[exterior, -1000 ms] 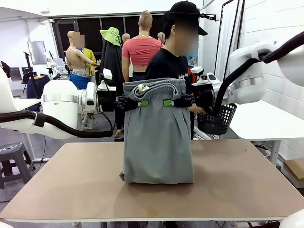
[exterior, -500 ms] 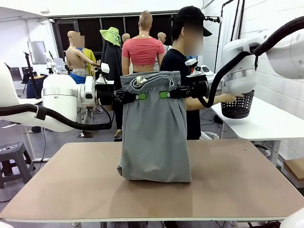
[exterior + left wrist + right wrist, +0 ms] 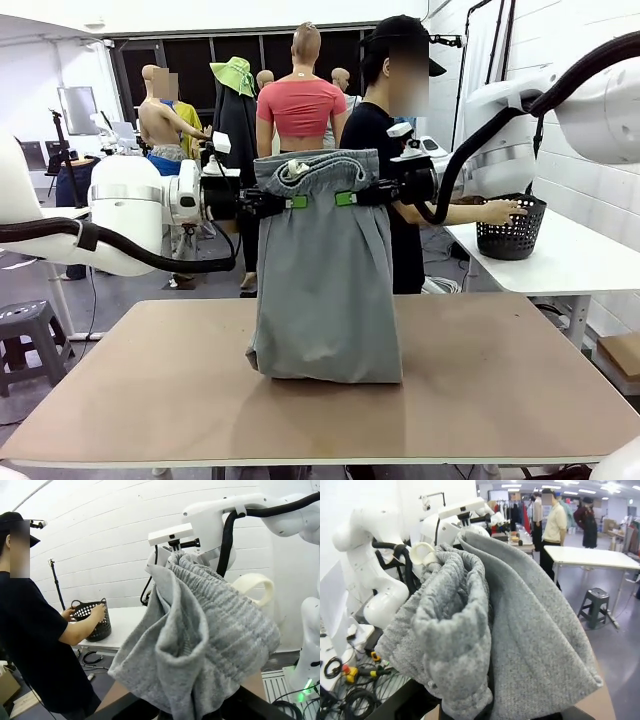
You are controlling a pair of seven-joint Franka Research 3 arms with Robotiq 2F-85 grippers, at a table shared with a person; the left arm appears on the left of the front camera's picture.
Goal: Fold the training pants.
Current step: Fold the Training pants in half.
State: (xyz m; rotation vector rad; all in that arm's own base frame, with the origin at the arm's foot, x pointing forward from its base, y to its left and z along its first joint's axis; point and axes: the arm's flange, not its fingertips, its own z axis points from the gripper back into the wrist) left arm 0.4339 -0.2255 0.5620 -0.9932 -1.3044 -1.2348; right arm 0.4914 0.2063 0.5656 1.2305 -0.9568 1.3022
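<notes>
The light grey training pants [image 3: 325, 280] hang by their gathered waistband above the table [image 3: 120, 400], their lower fold resting on the tabletop. My left gripper [image 3: 296, 202] is shut on the waistband's left side and my right gripper [image 3: 346, 198] is shut on its right side, both pointing inward at the same height. Bunched grey waistband of the training pants [image 3: 200, 640] fills the left wrist view's foreground; my fingers are hidden under it. The right wrist view looks onto the same gathered cloth of the training pants [image 3: 485, 645].
A person in a black shirt [image 3: 385, 130] stands behind the pants, a hand on a black mesh basket [image 3: 511, 227] that sits on a white side table [image 3: 560, 262] at the right. A grey stool [image 3: 30, 325] stands left of the table.
Both grippers rose slightly and shifted left with the pants. The person carried the black basket rightward onto the white side table.
</notes>
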